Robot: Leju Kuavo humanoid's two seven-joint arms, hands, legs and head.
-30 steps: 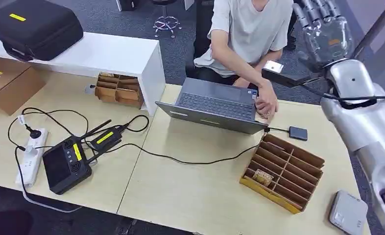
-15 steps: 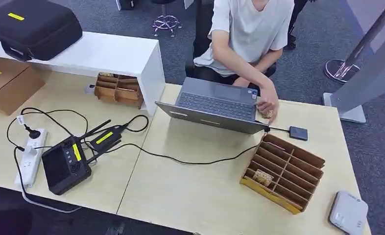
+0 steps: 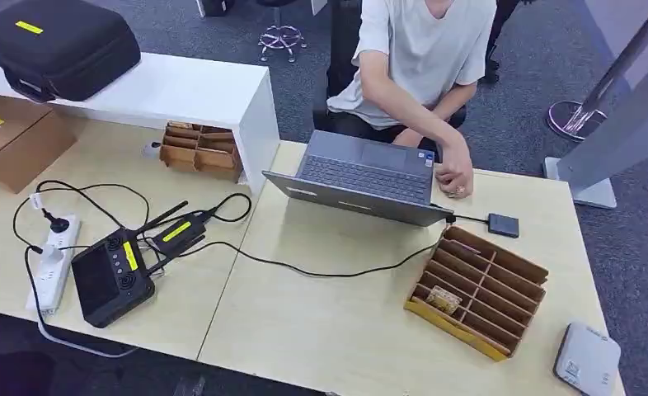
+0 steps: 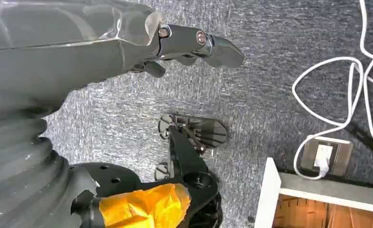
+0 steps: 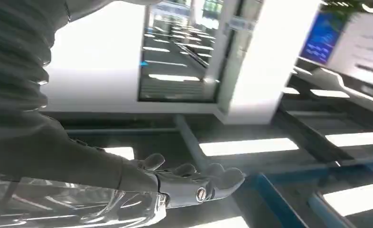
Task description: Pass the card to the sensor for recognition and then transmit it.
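Observation:
A patterned card (image 3: 442, 299) lies in a front slot of the brown slotted organizer (image 3: 510, 268) on the table's right side. The small black sensor box (image 3: 502, 224) sits just behind the organizer, cabled to the laptop (image 3: 362, 175). A person's hand (image 3: 455, 178) rests on the table beside the laptop, between it and the sensor. My left hand (image 4: 175, 42) hangs over grey carpet, fingers stretched out, holding nothing. My right hand (image 5: 184, 183) is raised toward ceiling lights, fingers apart and empty.
A white flat device (image 3: 586, 360) lies at the table's front right corner. A black controller (image 3: 110, 278), power strip (image 3: 53, 262) and cables occupy the left table. A second wooden organizer (image 3: 199, 150) and a white shelf (image 3: 180, 91) stand at the back.
My right arm, raised at the right of the head view a second ago, has left that view. The person's hand has shifted slightly by the laptop's corner.

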